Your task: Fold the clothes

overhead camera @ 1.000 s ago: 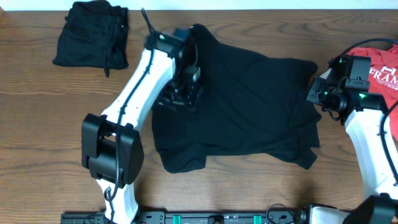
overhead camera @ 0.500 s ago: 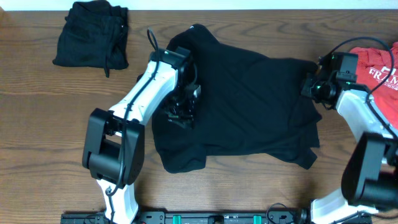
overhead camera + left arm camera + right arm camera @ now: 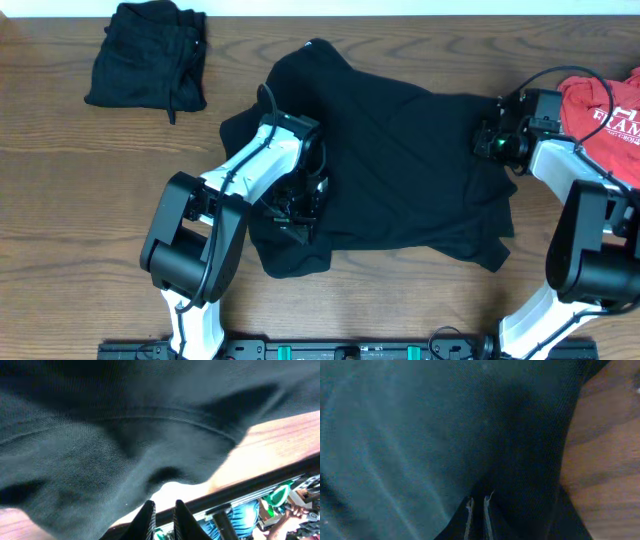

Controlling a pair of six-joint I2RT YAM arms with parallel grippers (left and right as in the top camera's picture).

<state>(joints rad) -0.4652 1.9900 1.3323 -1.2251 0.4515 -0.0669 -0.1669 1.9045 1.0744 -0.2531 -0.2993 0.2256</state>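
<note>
A black shirt (image 3: 400, 170) of the clothes lies spread and rumpled in the middle of the table. My left gripper (image 3: 297, 208) hovers low over its left part, near the front hem. In the left wrist view the cloth (image 3: 100, 435) bunches above the left gripper (image 3: 164, 510); the jaws stand almost together and no cloth shows in the slit. My right gripper (image 3: 490, 143) sits at the shirt's right edge. In the right wrist view the right gripper (image 3: 477, 505) is shut, with dark cloth (image 3: 420, 420) between and around its fingers.
A folded black garment (image 3: 148, 55) lies at the back left. A red tee (image 3: 600, 110) with white letters lies at the back right, next to the right arm. Bare wood of the table (image 3: 60, 200) shows left of the shirt and along the front edge.
My left gripper moved toward the front along the shirt's left side and its jaws closed. My right gripper moved down and slightly left onto the shirt's right edge and closed further.
</note>
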